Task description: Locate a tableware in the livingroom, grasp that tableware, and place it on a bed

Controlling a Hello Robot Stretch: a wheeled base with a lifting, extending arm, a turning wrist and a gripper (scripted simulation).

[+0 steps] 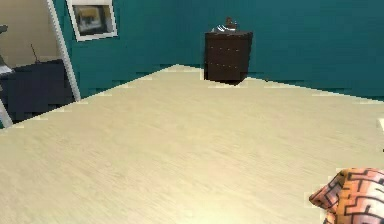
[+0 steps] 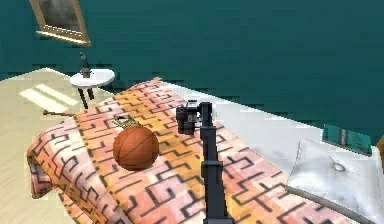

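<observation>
One arm point(image 2: 212, 165) hung over the bed point(image 2: 88, 142), likely so the tableware could be set down there; we could not tell whether its tool point(image 2: 186, 116) held anything, so where the tableware lay we could not say.

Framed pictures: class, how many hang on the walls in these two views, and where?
2. A white-framed picture hangs at the forward view's upper left; a wooden-framed picture hangs at the arm side view's upper left, above a small round table. Others may be hidden.
</observation>
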